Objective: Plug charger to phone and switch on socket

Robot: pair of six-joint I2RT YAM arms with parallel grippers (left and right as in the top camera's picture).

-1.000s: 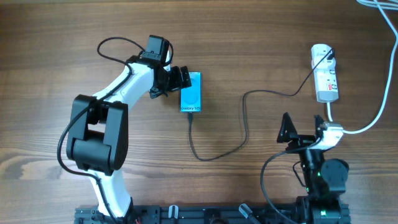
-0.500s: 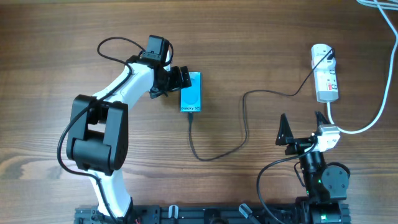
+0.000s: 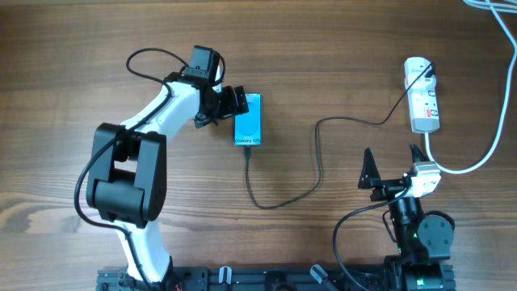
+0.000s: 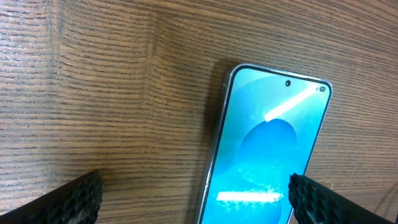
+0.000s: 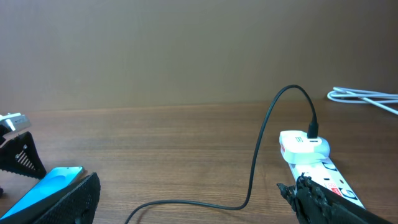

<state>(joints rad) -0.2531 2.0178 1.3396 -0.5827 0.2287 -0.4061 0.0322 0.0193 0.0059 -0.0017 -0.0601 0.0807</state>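
The phone (image 3: pixel 249 121) lies screen-up with its cyan screen lit; the left wrist view shows it as a bright slab (image 4: pixel 267 149). My left gripper (image 3: pixel 236 103) is open beside the phone's far left corner, and the phone (image 4: pixel 267 149) lies between its spread fingers, nearer the right one. The charger cable (image 3: pixel 317 153) runs from the phone's near end in a loop to its black plug (image 3: pixel 428 74) in the white socket (image 3: pixel 423 101). My right gripper (image 3: pixel 393 171) stands open below the socket, holding nothing. In the right wrist view the socket (image 5: pixel 311 152) is at lower right.
A thick white lead (image 3: pixel 485 153) leaves the socket's near end, passes by my right wrist and curves off toward the far right corner. More white cable (image 5: pixel 364 96) lies behind the socket. The wooden table (image 3: pixel 339 56) spreads all around.
The right arm has shifted slightly left and then held still. The left arm, phone and cable have not moved.
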